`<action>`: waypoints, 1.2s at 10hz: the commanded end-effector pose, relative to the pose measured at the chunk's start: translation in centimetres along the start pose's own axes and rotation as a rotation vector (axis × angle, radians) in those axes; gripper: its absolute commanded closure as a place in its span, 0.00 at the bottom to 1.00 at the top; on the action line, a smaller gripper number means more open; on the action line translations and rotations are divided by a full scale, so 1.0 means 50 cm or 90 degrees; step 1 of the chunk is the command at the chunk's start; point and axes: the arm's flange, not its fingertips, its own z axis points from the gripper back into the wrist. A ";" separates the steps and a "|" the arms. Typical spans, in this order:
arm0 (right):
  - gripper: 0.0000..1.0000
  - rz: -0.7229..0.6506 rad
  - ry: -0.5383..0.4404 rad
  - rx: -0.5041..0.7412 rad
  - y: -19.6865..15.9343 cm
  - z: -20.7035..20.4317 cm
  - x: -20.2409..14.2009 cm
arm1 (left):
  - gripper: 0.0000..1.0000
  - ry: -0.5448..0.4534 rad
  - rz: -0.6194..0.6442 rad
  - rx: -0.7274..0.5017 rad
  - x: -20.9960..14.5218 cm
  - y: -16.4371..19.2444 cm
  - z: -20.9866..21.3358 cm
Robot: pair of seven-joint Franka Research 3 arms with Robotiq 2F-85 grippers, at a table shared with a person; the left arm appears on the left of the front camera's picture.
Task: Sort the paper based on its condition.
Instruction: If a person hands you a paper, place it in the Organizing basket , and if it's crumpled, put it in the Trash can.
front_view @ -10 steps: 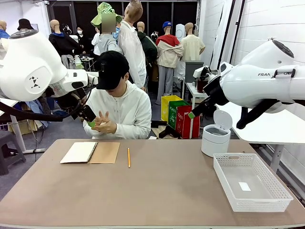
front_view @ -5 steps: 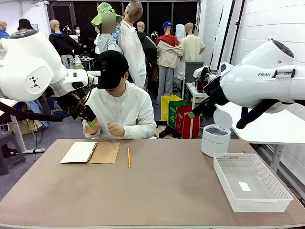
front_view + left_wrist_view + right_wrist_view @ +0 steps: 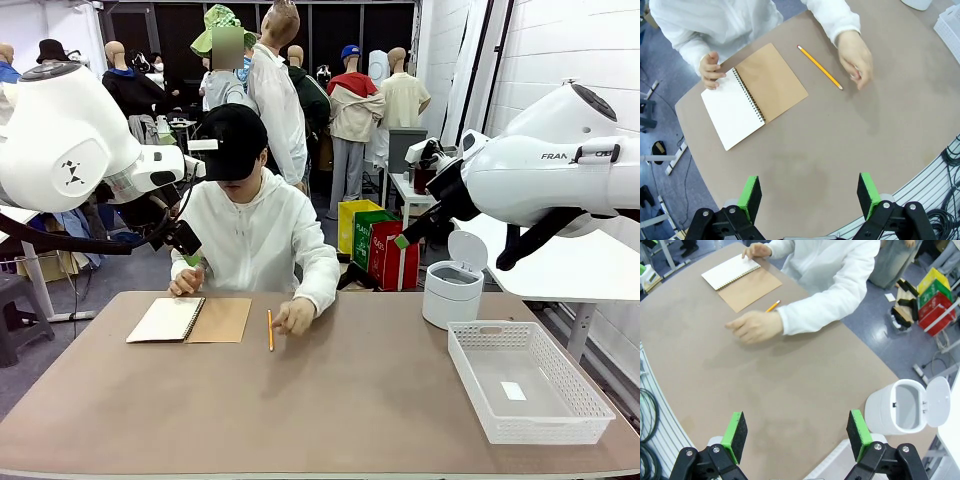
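Observation:
The paper is hidden or out of view. A person across the table holds one hand [image 3: 295, 318] just above the tabletop beside a yellow pencil [image 3: 269, 329]. I cannot tell what lies under that curled hand [image 3: 856, 59]. Their other hand [image 3: 185, 283] touches the far edge of an open spiral notebook [image 3: 190, 320]. My left gripper [image 3: 186, 250] hangs high over the table's far left, open with nothing between its green pads [image 3: 750, 197]. My right gripper [image 3: 402, 240] hovers high at the right, also open and holding nothing [image 3: 797, 432].
A white mesh basket [image 3: 465, 365] sits at the front right with a tiny white label [image 3: 513, 391] inside. Behind it stands a white lidded bin [image 3: 452, 290] with its lid up. The notebook [image 3: 752, 97] and pencil [image 3: 820, 67] lie at the far left.
The person's hands came down from chest height: one onto the notebook's edge, the other to just above the table by the pencil. Both arms stayed still.

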 end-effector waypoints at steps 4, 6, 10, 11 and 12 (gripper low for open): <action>0.00 0.005 0.006 -0.001 -0.001 0.002 0.000 | 0.00 -0.004 0.001 0.000 0.001 0.001 0.001; 0.00 0.005 0.006 -0.001 -0.001 0.002 0.000 | 0.00 -0.004 0.001 0.000 0.001 0.001 0.001; 0.00 0.005 0.006 -0.001 -0.001 0.002 0.000 | 0.00 -0.004 0.001 0.000 0.001 0.001 0.001; 0.00 0.005 0.006 -0.001 -0.001 0.002 0.000 | 0.00 -0.004 0.001 0.000 0.001 0.001 0.001; 0.00 0.005 0.006 -0.001 -0.001 0.002 0.000 | 0.00 -0.004 0.001 0.000 0.001 0.001 0.001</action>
